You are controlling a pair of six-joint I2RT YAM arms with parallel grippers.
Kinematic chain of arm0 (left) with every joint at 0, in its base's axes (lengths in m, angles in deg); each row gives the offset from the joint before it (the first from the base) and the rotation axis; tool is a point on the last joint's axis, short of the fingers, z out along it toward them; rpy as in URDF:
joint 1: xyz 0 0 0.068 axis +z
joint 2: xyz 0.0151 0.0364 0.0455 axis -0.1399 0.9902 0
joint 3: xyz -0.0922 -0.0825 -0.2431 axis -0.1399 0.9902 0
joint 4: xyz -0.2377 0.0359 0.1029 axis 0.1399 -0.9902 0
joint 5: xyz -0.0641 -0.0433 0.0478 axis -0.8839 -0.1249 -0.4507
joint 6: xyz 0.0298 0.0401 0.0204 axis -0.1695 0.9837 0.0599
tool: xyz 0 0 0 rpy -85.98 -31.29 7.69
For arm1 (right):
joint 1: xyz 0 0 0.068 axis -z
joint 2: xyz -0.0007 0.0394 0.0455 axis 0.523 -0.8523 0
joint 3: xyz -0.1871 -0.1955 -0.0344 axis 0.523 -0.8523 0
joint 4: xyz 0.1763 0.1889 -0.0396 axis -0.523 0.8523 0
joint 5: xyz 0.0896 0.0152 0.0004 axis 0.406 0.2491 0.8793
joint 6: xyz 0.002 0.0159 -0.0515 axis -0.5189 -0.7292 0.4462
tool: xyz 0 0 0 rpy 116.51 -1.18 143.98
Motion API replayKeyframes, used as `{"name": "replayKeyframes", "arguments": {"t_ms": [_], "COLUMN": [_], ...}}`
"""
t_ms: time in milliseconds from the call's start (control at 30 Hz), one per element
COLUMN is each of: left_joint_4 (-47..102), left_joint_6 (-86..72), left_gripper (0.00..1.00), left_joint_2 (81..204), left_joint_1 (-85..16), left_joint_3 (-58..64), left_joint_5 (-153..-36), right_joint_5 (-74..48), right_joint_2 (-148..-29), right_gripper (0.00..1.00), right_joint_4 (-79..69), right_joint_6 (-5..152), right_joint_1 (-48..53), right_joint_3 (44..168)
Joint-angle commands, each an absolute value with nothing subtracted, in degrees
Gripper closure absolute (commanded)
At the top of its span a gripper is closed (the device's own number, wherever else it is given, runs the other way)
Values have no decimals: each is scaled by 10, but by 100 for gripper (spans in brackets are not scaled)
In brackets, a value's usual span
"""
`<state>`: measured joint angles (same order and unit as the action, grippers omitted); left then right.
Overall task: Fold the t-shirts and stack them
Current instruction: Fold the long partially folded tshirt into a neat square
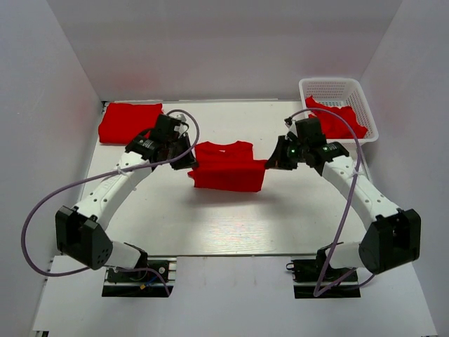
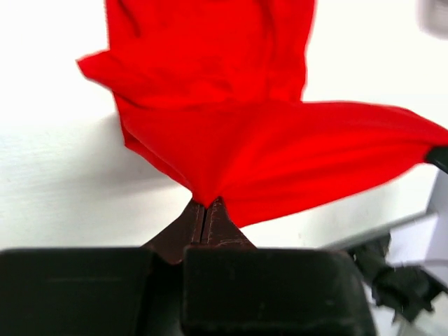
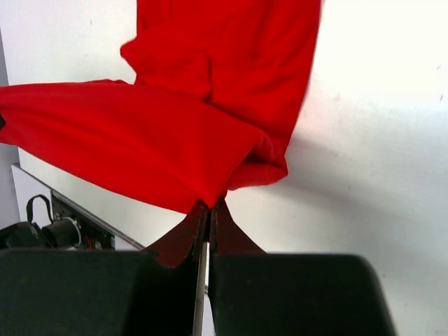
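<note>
- The t-shirt being worked on is in the middle of the surface, stretched between the two arms, with its neck end towards the far side.
- The left jaws are shut on a pinch of red cloth at the shirt's left edge. The left wrist view shows the fabric fanning out from their closed tips.
- The right jaws are clamped the same way on the right edge, so both sides are held level with each other.
- Holding both edges at once keeps the cloth taut and the fold line straight. My guess is that a doubled layer is being carried over the rest of the shirt.
- A folded shirt pile lies flat at the far left corner, well away from the work. It looks like the stack this shirt will join.
- More crumpled shirts sit in the white basket at the far right, apparently waiting their turn.
- The fold looks only partly made, since the held edge casts a shadow as if raised off the surface.
</note>
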<state>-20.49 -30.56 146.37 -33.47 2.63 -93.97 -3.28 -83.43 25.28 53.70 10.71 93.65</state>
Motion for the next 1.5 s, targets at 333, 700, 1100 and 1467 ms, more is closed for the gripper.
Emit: {"name": "replayKeyframes", "arguments": {"t_ms": [333,700,1100,1467], "left_joint_4": [-187,-179,-150,-139], "left_joint_6": [-289,-263,-247,-169], "left_gripper": [100,100,49,0], "left_joint_2": [1578,1704,1841,1872], "left_joint_1": [-290,-248,-214,-198], "left_joint_3": [-85,-164,-254,-321], "left_joint_5": [-849,-880,-952,-985], "right_joint_5": [-20,4,-14,-31], "right_joint_2": [-977,-1111,-1232,-1282], "right_gripper": [100,100,91,10], "right_joint_4": [193,165,145,113], "right_joint_6": [567,547,524,554], "right_joint_1": [142,162,169,167], "right_joint_3": [1061,1151,1232,1327]}}
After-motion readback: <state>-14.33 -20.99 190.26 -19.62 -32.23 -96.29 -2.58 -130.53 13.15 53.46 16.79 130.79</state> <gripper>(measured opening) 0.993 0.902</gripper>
